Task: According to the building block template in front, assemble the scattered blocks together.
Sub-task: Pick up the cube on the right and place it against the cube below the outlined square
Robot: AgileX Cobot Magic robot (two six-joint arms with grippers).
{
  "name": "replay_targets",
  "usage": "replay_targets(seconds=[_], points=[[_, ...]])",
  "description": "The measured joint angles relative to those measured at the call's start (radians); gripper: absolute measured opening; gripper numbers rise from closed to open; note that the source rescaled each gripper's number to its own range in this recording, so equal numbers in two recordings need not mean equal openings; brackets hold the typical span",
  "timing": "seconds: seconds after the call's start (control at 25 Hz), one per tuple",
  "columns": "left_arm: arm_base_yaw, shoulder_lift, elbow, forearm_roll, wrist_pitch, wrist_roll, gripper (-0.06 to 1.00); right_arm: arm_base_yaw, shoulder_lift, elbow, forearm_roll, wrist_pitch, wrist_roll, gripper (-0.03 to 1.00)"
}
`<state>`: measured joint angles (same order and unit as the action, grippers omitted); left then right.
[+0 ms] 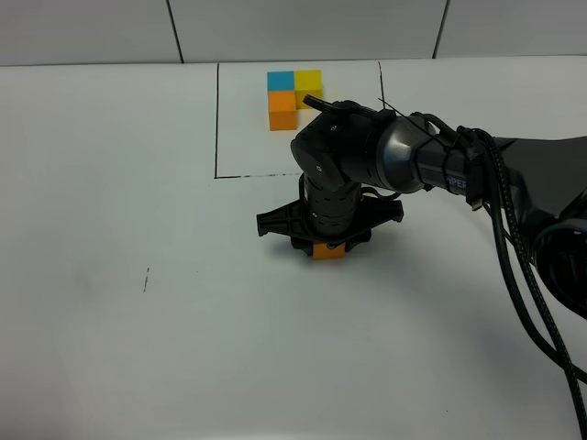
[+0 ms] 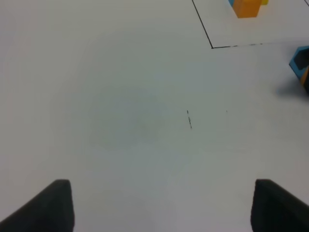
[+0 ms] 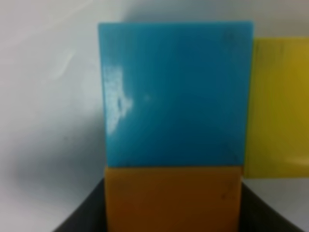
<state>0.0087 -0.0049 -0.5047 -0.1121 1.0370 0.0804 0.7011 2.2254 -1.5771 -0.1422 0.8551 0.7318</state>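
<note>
Orange block [image 3: 173,198], clamped in my right gripper [image 1: 328,247] against the blue block [image 3: 176,94]; left jaws wide, empty; pushing risks shifting its neighbours.

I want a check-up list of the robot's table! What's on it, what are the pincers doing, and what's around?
Surface: white table with a small dark pen mark.
Job's things: framed template of blue, yellow and orange cubes at the far side; loose orange block, blue block touching it, yellow block beside the blue.
Clutter: nothing seen.
Pincers: right pincer shut on the orange block; left pincer open, holding nothing.
Cables: black cables run along the right arm.
Surroundings: pale panelled wall behind the table.
</note>
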Motion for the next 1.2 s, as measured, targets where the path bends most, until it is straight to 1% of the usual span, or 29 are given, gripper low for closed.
replay_targets(seconds=[1.08,1.16,1.2], points=[[0.0,0.0,0.0,0.0,0.0,0.001,0.68,-0.001,0.0,0.0,0.007,0.005,-0.007,0.02],[0.0,0.0,0.0,0.0,0.0,0.001,0.68,-0.001,0.001,0.0,0.007,0.005,-0.008,0.07],[0.0,0.0,0.0,0.0,0.0,0.001,0.68,-0.001,0.008,0.0,0.007,0.006,-0.014,0.12]])
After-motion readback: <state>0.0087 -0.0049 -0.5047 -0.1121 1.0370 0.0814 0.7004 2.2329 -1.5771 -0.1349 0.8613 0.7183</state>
